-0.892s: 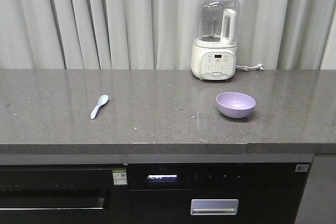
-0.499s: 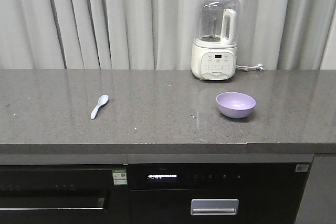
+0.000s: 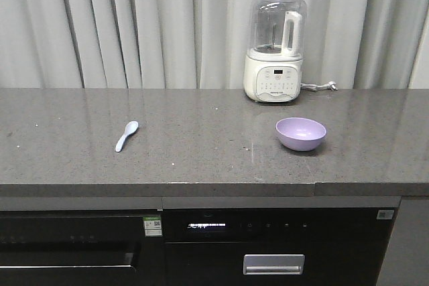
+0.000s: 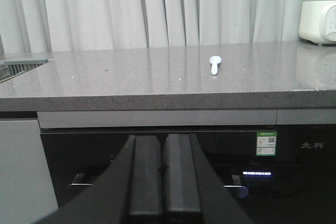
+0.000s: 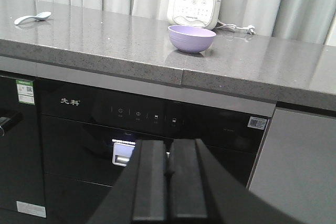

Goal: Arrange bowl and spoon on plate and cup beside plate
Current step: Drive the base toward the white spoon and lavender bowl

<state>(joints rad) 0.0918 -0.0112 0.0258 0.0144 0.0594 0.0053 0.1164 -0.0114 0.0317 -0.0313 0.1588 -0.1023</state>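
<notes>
White brand mark, seemingly "先科", on the black appliance front (image 5: 79,124); green QR sticker (image 4: 266,144) text too small.

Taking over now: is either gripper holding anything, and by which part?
Nothing held. The left gripper and right gripper are shut on nothing; the spoon and bowl sit free on the counter.

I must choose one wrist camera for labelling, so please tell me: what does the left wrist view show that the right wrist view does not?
Only the left wrist view shows the left gripper, its fingers closed together and holding nothing. Only the right wrist view shows the right gripper, also closed and holding nothing, the purple bowl and the appliance's cord. Both show the blue spoon, the white blender, the grey counter and the curtains.
</notes>
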